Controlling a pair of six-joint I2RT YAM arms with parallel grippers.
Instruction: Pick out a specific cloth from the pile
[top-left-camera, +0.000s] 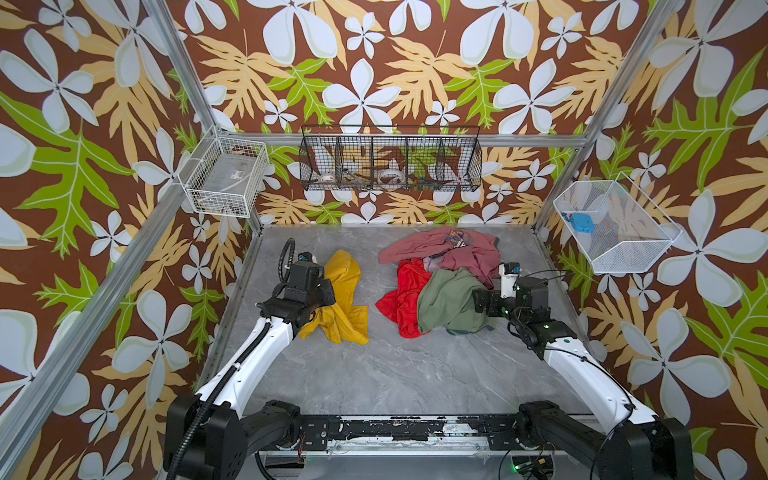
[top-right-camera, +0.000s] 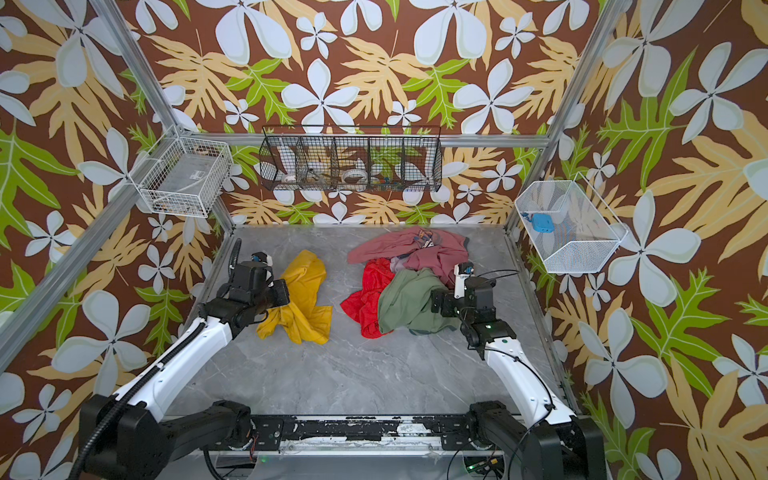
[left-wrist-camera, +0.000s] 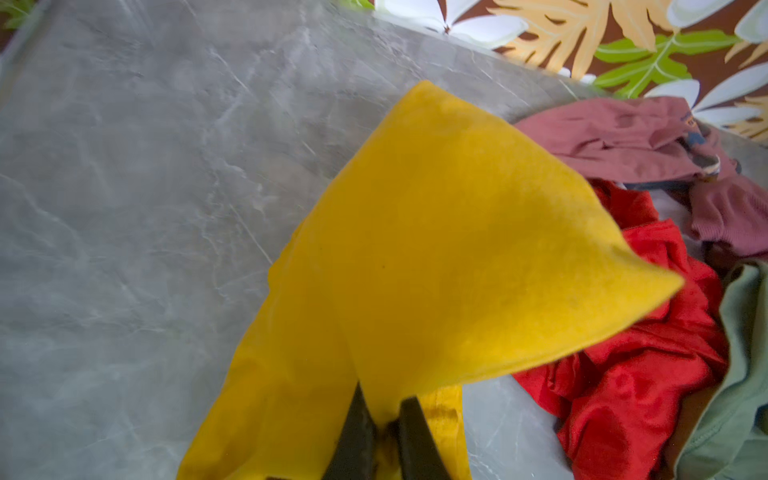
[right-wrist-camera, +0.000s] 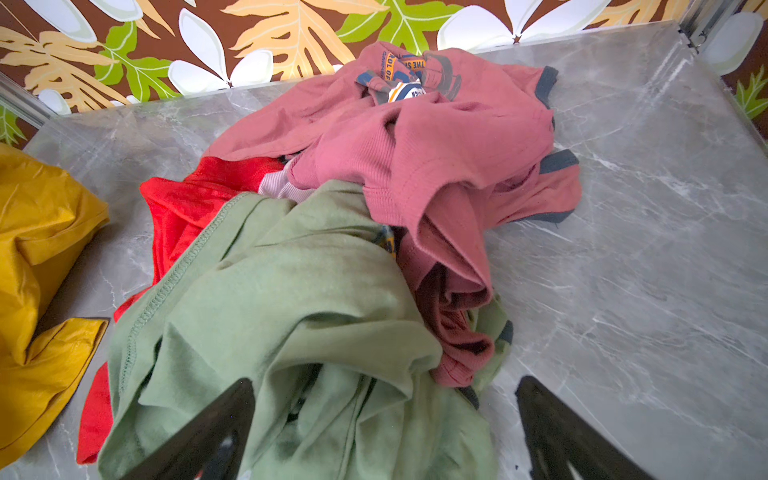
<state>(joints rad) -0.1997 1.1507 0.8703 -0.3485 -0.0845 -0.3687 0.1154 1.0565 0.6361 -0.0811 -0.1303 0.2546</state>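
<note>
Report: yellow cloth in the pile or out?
Out: the yellow cloth sits apart from the pile, bare table between, pinched in the left claw.

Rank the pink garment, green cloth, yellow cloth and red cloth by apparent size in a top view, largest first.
1. dusty-pink garment
2. sage-green cloth and mustard-yellow cloth: too alike to rank; the yellow is partly hidden
3. red cloth, partly under the green

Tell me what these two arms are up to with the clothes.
The left gripper is shut on the yellow cloth, which lies on the table apart from the pile. The right gripper hangs open at the pile's green cloth, holding nothing.
</note>
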